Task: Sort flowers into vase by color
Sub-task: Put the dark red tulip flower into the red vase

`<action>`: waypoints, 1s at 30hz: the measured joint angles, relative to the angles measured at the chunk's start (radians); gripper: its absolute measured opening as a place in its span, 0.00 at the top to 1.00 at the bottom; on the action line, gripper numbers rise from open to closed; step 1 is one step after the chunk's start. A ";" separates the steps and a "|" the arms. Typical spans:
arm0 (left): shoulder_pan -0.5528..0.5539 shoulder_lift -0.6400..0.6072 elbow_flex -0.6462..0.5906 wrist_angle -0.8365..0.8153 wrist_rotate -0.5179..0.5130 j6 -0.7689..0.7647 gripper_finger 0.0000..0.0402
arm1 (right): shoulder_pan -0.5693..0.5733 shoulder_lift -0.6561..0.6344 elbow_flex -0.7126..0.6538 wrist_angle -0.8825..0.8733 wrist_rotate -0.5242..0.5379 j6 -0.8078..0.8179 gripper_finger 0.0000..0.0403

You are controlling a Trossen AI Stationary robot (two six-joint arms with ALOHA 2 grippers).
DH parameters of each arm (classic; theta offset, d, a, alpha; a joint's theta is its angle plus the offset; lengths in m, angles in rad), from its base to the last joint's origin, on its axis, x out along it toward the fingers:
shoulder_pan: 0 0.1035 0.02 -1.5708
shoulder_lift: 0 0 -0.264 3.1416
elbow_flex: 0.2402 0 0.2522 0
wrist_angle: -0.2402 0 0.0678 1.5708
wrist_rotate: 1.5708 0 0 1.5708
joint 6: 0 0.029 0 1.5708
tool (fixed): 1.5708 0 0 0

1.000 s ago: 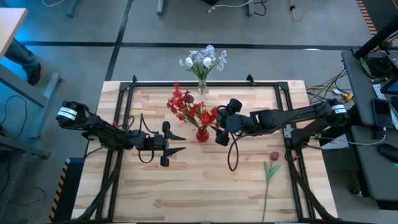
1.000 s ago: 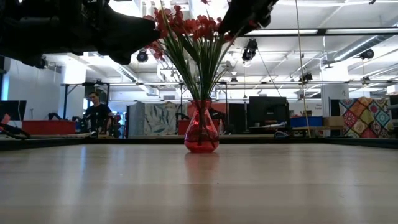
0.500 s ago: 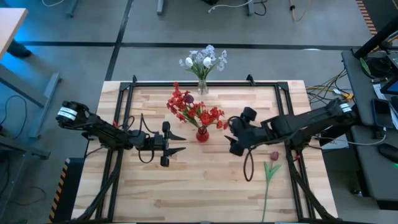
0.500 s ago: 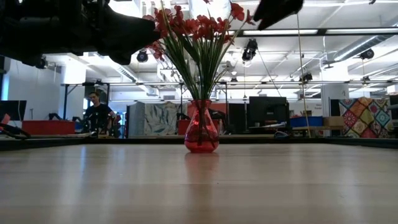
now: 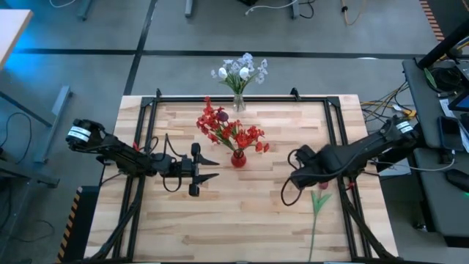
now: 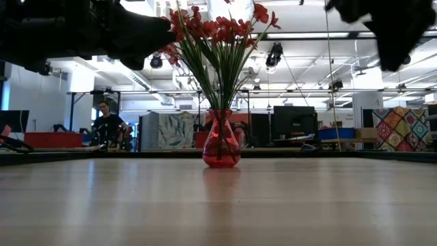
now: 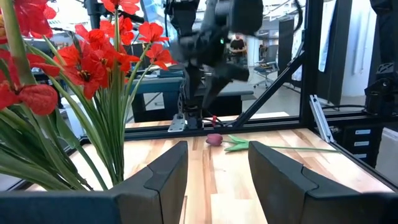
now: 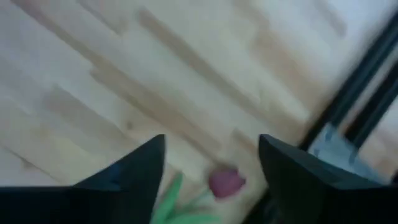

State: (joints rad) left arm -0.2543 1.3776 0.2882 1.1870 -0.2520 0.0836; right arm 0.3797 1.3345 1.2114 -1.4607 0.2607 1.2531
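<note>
A red vase [image 5: 238,158] stands mid-table on its base and holds red flowers [image 5: 229,132], also seen in the low view as vase [image 6: 220,141] and flowers [image 6: 220,33]. A clear vase with white and pale-blue flowers [image 5: 240,72] stands at the far edge. One dark pink tulip [image 7: 214,139] lies flat on the table at the right, stem [image 5: 314,224] toward the near edge. My right gripper [image 8: 211,168] hovers open above its bud [image 8: 225,182], pointing down. My left gripper [image 7: 217,177] waits open and level, left of the red vase.
Black frame rails [image 5: 338,125] run along the table's sides and far edge. Bare wood lies near the front edge [image 5: 220,227]. A person [image 6: 106,126] sits in the room far behind the table.
My right gripper has drawn away from the red flowers and swung toward the table's right and near side, sinking a little and tipping from nearly level to pointing down over the tulip. The flowers and vases have kept still.
</note>
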 joint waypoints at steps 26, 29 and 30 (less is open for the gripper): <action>0.000 0.001 -0.003 -0.018 0.000 -0.019 0.61 | 0.308 -0.039 -0.350 0.411 -0.365 0.830 0.73; 0.000 0.001 -0.003 -0.017 0.000 -0.019 0.61 | 0.379 -0.026 -0.366 0.428 -0.364 0.949 0.64; 0.000 0.001 -0.003 -0.019 0.000 -0.019 0.61 | 0.395 -0.022 -0.368 0.432 -0.360 0.978 0.61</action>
State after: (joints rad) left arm -0.2543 1.3785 0.2855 1.1681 -0.2520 0.0647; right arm 0.7747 1.3124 0.8431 -1.0288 -0.0991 2.2314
